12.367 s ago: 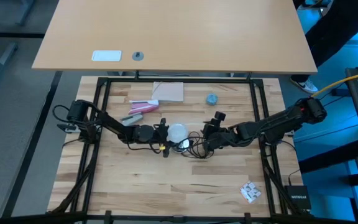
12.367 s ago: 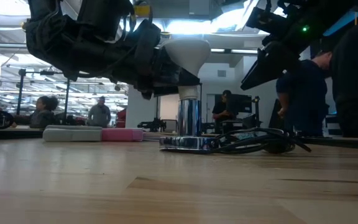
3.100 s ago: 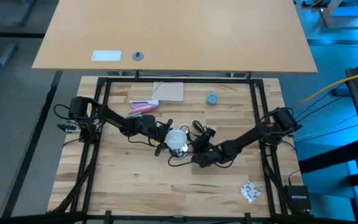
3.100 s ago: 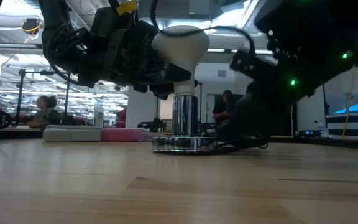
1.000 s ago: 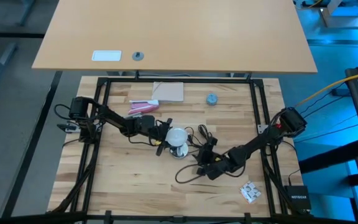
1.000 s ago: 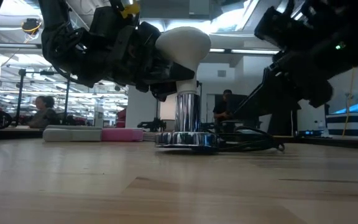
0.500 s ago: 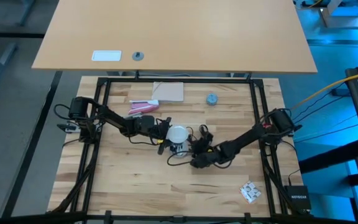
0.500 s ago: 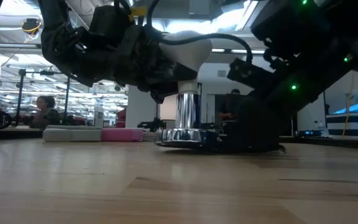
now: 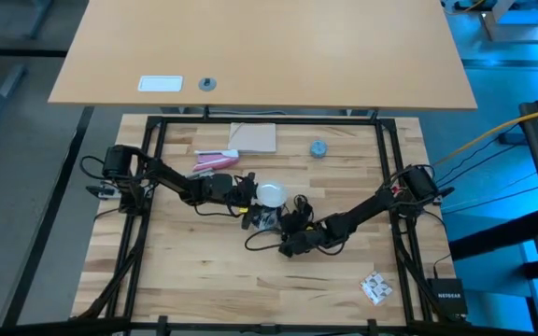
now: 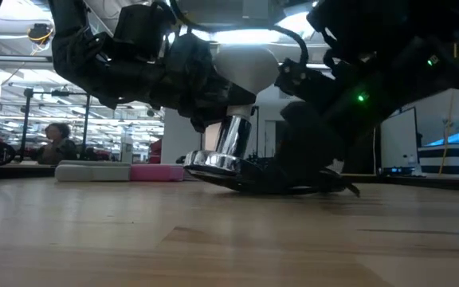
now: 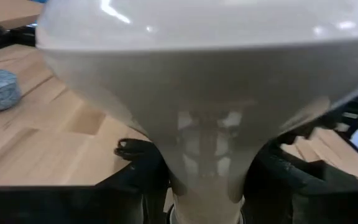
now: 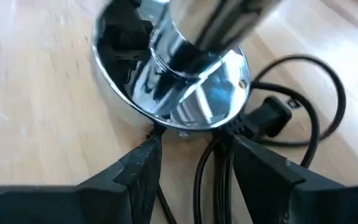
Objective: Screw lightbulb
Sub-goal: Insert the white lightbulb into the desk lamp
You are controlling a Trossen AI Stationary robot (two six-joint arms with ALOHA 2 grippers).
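The light wooden slatted bench (image 9: 204,271) carries everything, and the shiny silver lamp socket (image 10: 228,147) near its middle serves as the landmark. In the low view the socket leans over, its round base lifted off the bench on one side, with its black cord (image 12: 272,118) and plug lying coiled just beside the base.

The dark left arm reaches in from the bench's left edge toward the socket. Its left claw (image 9: 247,198) is clamped on the white frosted lightbulb (image 9: 270,193), gripping the cone just under the globe. The lightbulb stands directly on top of the socket, its narrow grey end at the socket's mouth, tilted along with it; in the left wrist view the pale globe (image 11: 197,81) fills most of the picture.

The dark right arm comes in from the bench's right edge, and its right claw (image 9: 288,238) sits low at the socket's base on the near side. In the right wrist view its two fingers (image 12: 135,168) stand apart, straddling the cord just short of the chrome base, clamped on nothing that can be made out.

Behind the socket lie a tan square block (image 9: 253,137), a pink and grey case (image 9: 215,161) and a small blue-grey round cap (image 9: 318,148). Well to the socket's near right lies a crumpled white wrapper (image 9: 375,287). No writing on any of these can be read.
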